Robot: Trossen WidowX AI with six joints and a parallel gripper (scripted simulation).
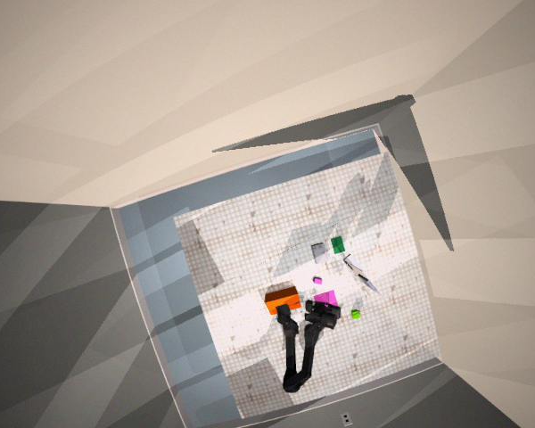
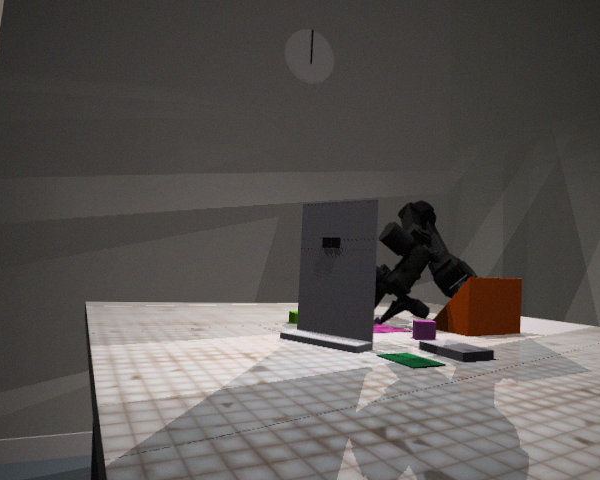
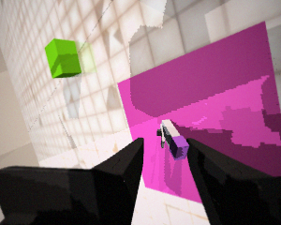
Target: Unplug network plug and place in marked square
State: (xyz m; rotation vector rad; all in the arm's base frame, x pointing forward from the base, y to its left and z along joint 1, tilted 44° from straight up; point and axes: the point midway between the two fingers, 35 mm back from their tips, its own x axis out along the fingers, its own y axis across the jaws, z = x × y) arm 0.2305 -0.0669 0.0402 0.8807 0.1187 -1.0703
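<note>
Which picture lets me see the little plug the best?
The wrist view: the plug lies on the magenta square between the open gripper's fingers, its purple end right up against the right one. In the top view the arm covers it. In the exterior view the upright panel hides that spot.

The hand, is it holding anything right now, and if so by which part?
Nothing is held. The hand is open, and the plug lies between its fingers on the pink square, with a gap showing only on the left side.

Small white-and-purple plug [image 3: 173,139] lying flat inside magenta marked square [image 3: 234,94], out of socket [image 2: 331,241]
</note>
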